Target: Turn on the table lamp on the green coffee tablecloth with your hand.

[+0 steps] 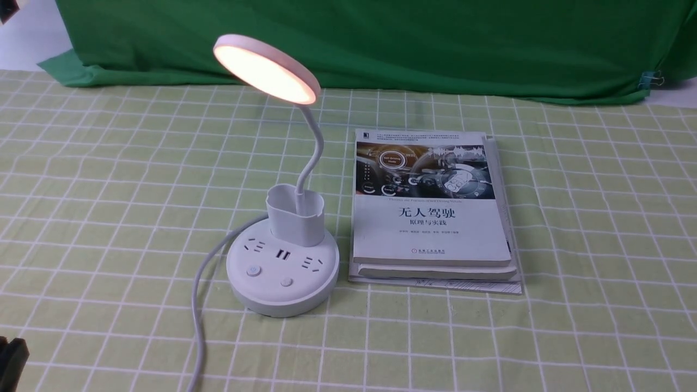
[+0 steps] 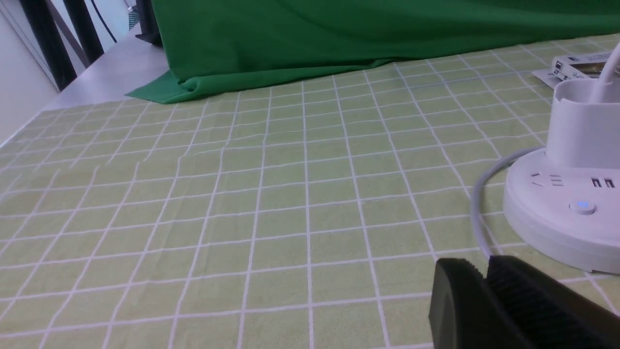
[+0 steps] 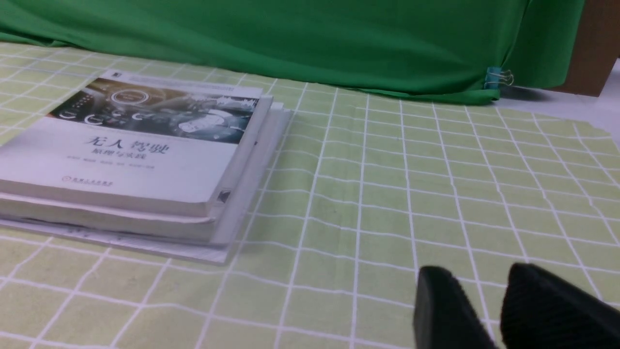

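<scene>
The white table lamp [image 1: 280, 239] stands on the green coffee tablecloth [image 1: 109, 190] left of centre. Its round disc head [image 1: 266, 68] glows warm orange. Its base carries sockets and two buttons [image 1: 269, 276], and a white cord [image 1: 201, 305] runs off toward the front. In the left wrist view the base [image 2: 566, 203] shows a small blue light on one button. My left gripper [image 2: 484, 266] is shut and empty, low over the cloth well to the left of the base; a bit of it shows in the front view [image 1: 11, 359]. My right gripper [image 3: 477, 276] is slightly open and empty over the cloth, right of the books.
A stack of books [image 1: 430, 207] lies right beside the lamp base; it also shows in the right wrist view [image 3: 131, 150]. A dark green backdrop cloth [image 1: 381, 43] hangs along the far edge, held by a clip [image 1: 650, 80] at the right.
</scene>
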